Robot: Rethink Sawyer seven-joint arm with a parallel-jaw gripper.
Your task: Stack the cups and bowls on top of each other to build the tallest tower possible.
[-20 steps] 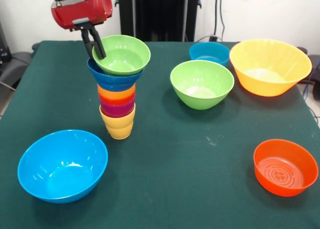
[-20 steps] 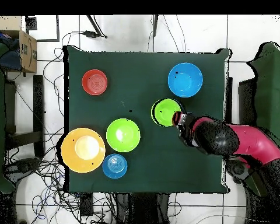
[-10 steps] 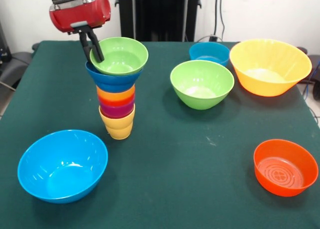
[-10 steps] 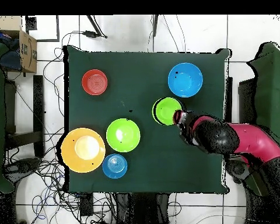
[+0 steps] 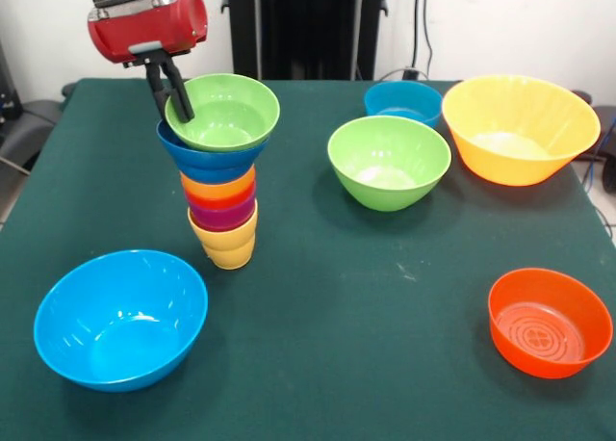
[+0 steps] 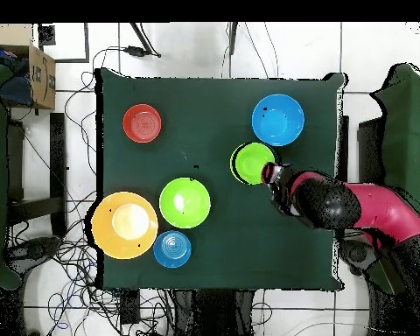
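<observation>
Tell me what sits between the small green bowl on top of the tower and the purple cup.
In the front view, beneath the small green bowl come a dark blue bowl, an orange-yellow cup and a red-orange cup, then the purple cup.

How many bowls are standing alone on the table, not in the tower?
5: a big light blue bowl near the tower, a green bowl mid-table, a small blue bowl behind it, a large orange-yellow bowl, and an orange-red bowl. None seems hidden.
</observation>
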